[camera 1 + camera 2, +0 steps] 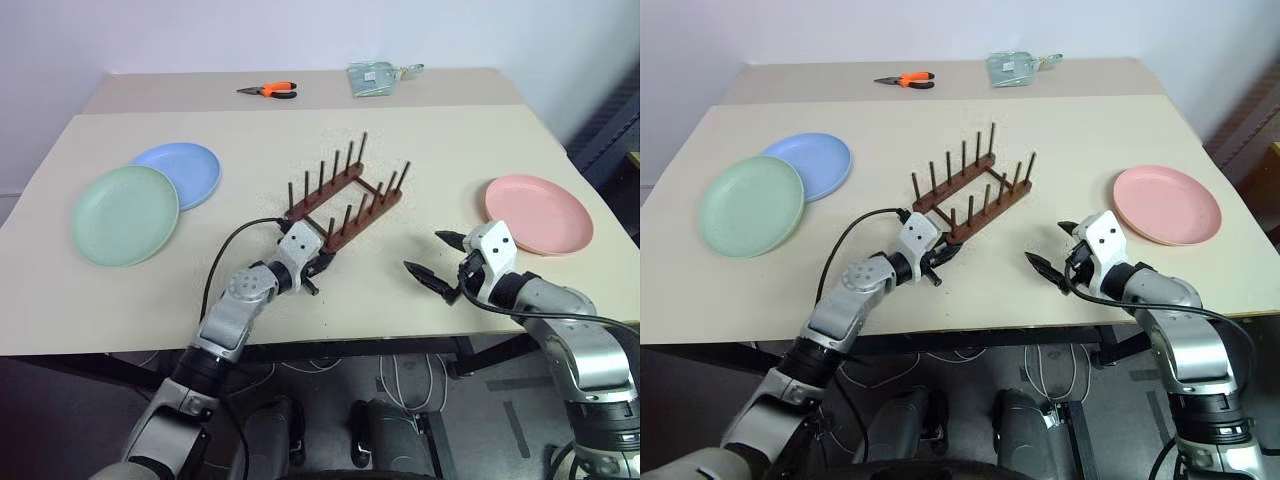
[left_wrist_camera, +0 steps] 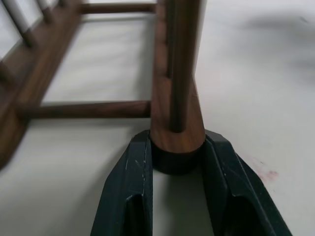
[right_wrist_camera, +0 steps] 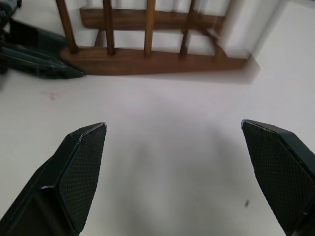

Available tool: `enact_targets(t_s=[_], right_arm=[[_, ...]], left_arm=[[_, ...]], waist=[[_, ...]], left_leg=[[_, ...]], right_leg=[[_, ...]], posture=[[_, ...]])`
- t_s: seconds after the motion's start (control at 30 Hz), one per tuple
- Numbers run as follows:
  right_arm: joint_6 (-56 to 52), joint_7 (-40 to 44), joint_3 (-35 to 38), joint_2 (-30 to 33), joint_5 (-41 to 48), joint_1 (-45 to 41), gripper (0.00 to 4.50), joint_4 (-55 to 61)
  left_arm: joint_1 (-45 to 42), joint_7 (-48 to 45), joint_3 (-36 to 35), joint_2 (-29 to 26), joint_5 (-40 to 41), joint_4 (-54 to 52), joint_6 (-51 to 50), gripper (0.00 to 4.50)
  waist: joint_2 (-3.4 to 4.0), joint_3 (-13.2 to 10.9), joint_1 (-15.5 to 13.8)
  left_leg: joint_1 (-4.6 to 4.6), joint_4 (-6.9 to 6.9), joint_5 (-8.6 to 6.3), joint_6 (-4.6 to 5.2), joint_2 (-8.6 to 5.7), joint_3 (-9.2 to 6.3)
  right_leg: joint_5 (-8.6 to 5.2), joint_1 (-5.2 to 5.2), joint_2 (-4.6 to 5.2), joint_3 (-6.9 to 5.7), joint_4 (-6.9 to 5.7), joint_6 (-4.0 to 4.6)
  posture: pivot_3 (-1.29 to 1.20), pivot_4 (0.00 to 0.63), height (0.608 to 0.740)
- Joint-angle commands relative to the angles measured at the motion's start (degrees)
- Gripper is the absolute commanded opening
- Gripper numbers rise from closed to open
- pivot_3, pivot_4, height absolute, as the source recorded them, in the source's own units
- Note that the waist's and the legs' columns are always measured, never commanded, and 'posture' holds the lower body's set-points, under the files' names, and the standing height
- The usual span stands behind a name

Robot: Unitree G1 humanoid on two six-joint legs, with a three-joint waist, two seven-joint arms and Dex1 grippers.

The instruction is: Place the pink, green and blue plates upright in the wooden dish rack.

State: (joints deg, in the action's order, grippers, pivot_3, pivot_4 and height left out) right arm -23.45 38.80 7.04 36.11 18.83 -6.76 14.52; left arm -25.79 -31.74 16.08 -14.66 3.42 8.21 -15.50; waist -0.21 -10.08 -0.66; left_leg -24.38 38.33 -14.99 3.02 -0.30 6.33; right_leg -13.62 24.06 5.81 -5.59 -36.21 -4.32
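Both grippers low centre: left gripper (image 2: 176, 164) clamps rack (image 1: 345, 200) rail end at frame centre; right gripper (image 1: 438, 258) spread wide, holding nothing. Green plate (image 1: 125, 214) left, overlapping blue plate (image 1: 185, 170); pink plate (image 1: 538, 214) right. Pliers (image 1: 270, 90) top.

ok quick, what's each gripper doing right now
Left gripper: closed on the near end of one rail of the wooden dish rack.
Right gripper: open, holding nothing, over the table.
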Motion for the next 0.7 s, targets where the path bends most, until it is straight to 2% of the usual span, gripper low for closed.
enact_targets(t_s=[0.03,0.1,0.2,0.37,0.4,0.43,0.6,0.67,0.7], right_arm=[[0.57,1.15,1.84,1.51,0.73,0.45,4.50,2.52],[0.14,2.50,2.03,2.56,1.22,0.99,4.50,2.46],[0.94,3.61,2.13,3.57,0.89,1.53,4.50,1.57],[1.71,3.31,2.36,3.40,0.61,1.68,4.50,0.96],[1.81,3.23,2.35,3.32,0.57,1.81,4.50,1.02],[1.92,3.12,2.33,3.24,0.52,1.97,4.50,1.06],[2.46,2.91,2.29,3.29,0.09,2.79,4.50,0.93],[2.24,3.24,2.01,3.83,-0.22,2.93,4.50,0.76],[2.00,3.39,1.56,4.32,-0.87,2.84,4.24,0.18]], left_arm=[[-1.36,-9.72,0.94,-2.59,1.88,0.99,4.73,0.76],[-2.86,-16.76,1.14,-4.62,3.64,1.81,6.31,0.76],[-7.28,-24.49,1.60,-7.88,2.64,8.41,10.66,0.76],[-11.11,-30.36,1.69,-9.42,1.05,17.89,17.34,0.76],[-11.41,-30.80,1.59,-9.45,0.88,19.08,17.95,1.79],[-11.62,-31.01,1.35,-9.43,0.74,20.06,18.44,2.09],[-10.50,-28.31,-1.14,-11.05,0.22,20.61,16.27,4.42],[-9.14,-27.76,-2.56,-12.32,1.06,18.39,13.36,4.47],[-7.52,-27.90,-4.10,-13.46,2.85,15.46,9.66,4.32]], waist=[[0.00,0.00,-0.04],[0.00,0.00,-0.07],[-0.01,-0.01,-0.21],[-0.01,-0.01,-0.01],[-0.01,-0.01,0.05],[-0.02,-0.01,-0.03],[-0.02,-0.01,-0.01],[-0.01,-0.01,0.27],[-0.01,-0.01,0.36]], left_leg=[[0.00,0.00,0.00,0.00,0.00,0.00],[-0.02,0.00,0.00,0.00,0.00,0.00],[-0.05,0.01,0.00,0.00,-0.01,0.00],[-0.05,0.01,-0.01,0.02,-0.01,0.00],[-0.05,0.01,-0.01,0.02,-0.01,0.00],[-0.05,0.01,-0.01,0.02,-0.01,0.00],[-0.04,0.03,-0.01,0.03,-0.01,0.00],[-0.03,0.03,-0.01,0.03,0.00,0.00],[-0.03,0.03,-0.01,0.03,0.01,0.00]], right_leg=[[0.00,0.00,0.00,0.00,0.00,0.00],[0.00,0.02,0.00,0.00,0.02,0.00],[0.00,0.02,0.01,-0.02,0.05,0.00],[-0.01,0.02,0.01,-0.03,0.06,0.00],[-0.01,0.02,0.00,-0.03,0.06,0.00],[-0.01,0.02,0.00,-0.03,0.06,0.00],[0.00,0.00,0.01,-0.03,0.05,-0.01],[-0.01,0.00,0.00,-0.02,0.04,-0.01],[-0.01,0.00,-0.02,-0.02,0.03,-0.01]], posture=[[0.00,0.150,0.740],[0.00,0.150,0.740],[0.00,0.150,0.740],[0.00,0.150,0.740],[0.00,0.150,0.740],[0.00,0.150,0.740],[0.00,0.150,0.740],[0.00,0.150,0.740],[0.00,0.150,0.740]])
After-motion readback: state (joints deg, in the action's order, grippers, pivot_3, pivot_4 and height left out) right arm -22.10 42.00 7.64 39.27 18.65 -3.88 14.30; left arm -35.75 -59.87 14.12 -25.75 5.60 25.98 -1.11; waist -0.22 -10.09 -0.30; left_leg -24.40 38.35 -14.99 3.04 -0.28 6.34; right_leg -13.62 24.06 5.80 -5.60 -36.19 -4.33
